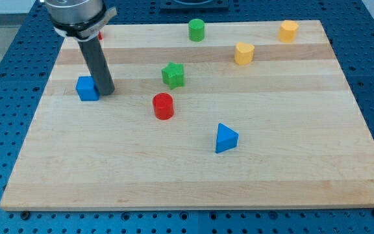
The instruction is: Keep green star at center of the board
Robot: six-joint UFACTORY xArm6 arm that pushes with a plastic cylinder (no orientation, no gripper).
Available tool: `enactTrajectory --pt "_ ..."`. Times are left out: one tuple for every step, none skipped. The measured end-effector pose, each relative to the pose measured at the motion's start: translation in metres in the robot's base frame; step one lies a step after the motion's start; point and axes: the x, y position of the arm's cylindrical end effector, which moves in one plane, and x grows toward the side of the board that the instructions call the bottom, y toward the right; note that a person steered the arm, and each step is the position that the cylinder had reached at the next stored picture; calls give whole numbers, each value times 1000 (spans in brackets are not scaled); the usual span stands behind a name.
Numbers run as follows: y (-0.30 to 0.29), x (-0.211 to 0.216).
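While my tip (105,92) touches the blue cube (87,88) — green star (173,75) sits apart.

I can read no text, label, brand, number or sign anywhere on my board, the blocks or my rod.

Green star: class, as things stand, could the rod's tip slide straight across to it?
Probably yes. My tip sits beside the blue cube, and the board between it and the green star looks bare; the red cylinder lies just below that line.
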Motion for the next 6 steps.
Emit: enactTrajectory --pt "-8 0" --pt "-21 0" --pt "-43 0" --pt "-46 0" --pt "-40 0" --pt "-23 -5"
